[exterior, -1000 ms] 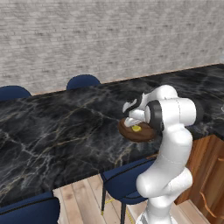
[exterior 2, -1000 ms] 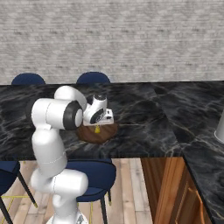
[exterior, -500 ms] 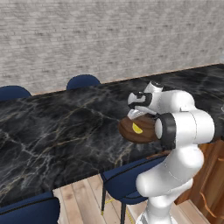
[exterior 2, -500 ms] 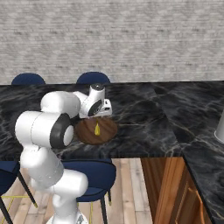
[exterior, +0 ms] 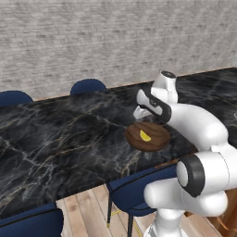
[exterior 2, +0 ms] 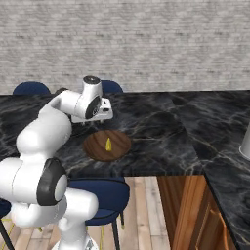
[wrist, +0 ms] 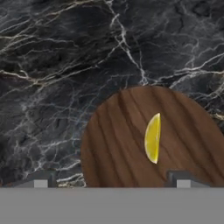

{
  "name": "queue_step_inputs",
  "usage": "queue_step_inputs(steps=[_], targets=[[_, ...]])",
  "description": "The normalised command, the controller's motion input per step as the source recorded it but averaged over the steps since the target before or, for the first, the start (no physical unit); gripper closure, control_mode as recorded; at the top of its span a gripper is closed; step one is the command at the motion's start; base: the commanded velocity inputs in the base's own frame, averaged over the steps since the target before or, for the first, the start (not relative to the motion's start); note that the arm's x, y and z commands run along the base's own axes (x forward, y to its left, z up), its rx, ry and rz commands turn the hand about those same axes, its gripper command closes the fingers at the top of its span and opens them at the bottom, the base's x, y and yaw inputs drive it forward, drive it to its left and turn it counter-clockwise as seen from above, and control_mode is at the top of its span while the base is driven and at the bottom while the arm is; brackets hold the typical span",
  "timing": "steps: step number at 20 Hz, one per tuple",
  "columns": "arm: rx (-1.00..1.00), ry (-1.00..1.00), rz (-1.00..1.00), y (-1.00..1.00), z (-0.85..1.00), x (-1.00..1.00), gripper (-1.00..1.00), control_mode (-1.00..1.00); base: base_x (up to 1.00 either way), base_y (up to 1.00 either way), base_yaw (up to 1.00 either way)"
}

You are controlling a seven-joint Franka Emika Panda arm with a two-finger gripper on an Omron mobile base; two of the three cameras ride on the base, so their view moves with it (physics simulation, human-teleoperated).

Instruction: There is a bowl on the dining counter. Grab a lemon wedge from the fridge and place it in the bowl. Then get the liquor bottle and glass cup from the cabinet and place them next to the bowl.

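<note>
Now the lemon wedge (wrist: 152, 138) lies inside the bowl (wrist: 113, 144), a little off the bowl's middle, loose and touched by nothing. From the bowl outward: it sits flat on the dining counter (exterior: 55, 139), close to the counter's near edge, with veined black marble all around it. Just behind the bowl, on the side toward the brick wall (exterior: 92, 37), the gripper (wrist: 111, 178) hangs above the counter, its two fingertips (wrist: 40, 178) spread wide apart and holding nothing; one tip stands over bare marble beside the bowl, the other over the bowl's wood. Below the bowl's edge of the counter a blue chair (exterior 2: 105, 195) is tucked in, and two more blue chair backs (exterior: 88, 86) rise on the far side, between the counter and the wall.
</note>
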Motion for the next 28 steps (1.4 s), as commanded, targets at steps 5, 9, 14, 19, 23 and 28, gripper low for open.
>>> queue_step_inputs(steps=[5, 9, 14, 19, 23, 28], targets=[[0.0, 0.24, -0.04, 0.05, 1.0, -0.81, -1.0, -1.0, 0.0, 0.0, 0.0], [0.0, 0.31, -0.1, 0.0, 1.0, -0.99, -1.0, -1.0, 0.0, 0.0, 0.0], [0.0, 0.17, -0.12, 0.0, 0.44, -1.0, -1.0, -1.0, 0.0, 0.0, 0.0], [-0.06, 0.0, -0.12, 0.0, -0.35, -0.84, -1.0, -1.0, 0.0, 0.0, 0.0], [-0.04, 0.0, -0.12, -0.01, -0.75, -0.27, -1.0, -1.0, 0.0, 0.0, 0.0], [-0.04, 0.0, -0.12, 0.0, -0.35, -0.24, -1.0, -1.0, 0.0, 0.0, 0.0]])
